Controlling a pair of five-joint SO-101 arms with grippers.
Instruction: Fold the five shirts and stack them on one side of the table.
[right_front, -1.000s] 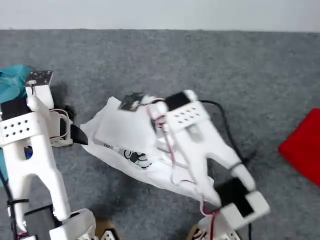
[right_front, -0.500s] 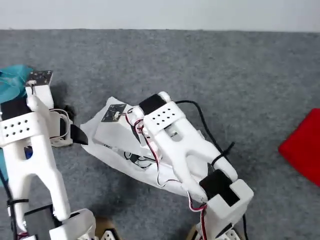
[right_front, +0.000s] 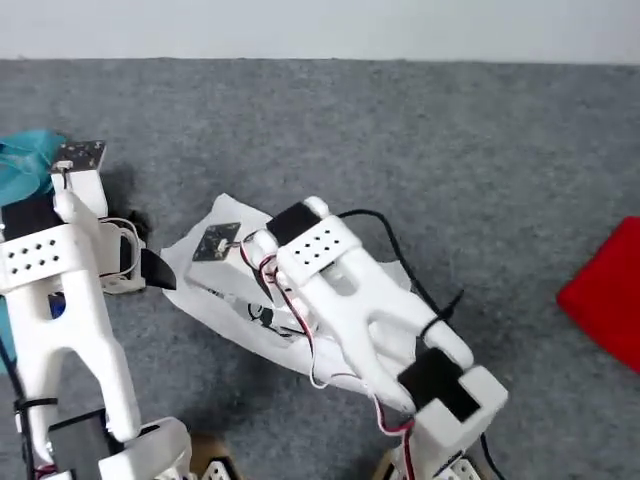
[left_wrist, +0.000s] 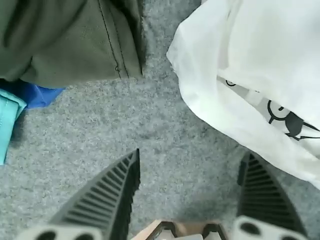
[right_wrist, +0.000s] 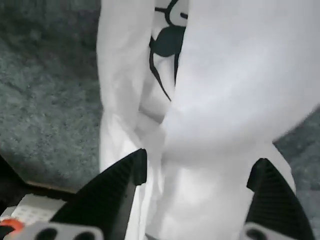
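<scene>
White shirt (right_front: 225, 275) lies crumpled mid-table on grey carpet (right_front: 450, 130). Right gripper (right_wrist: 200, 162) sits over it, fingers apart; contact unclear. Left gripper (left_wrist: 191, 156) has fingers apart above carpet, beside the shirt's edge.

We list five shirts on the grey bench (right_front: 450, 130): a white shirt (right_front: 215, 275) with black print, rumpled mid-bench; a red shirt (right_front: 605, 295) at its right edge; a teal shirt (right_front: 25, 165) at its left edge; and an olive shirt (left_wrist: 60, 40) bunched over a blue shirt (left_wrist: 30, 92).
</scene>
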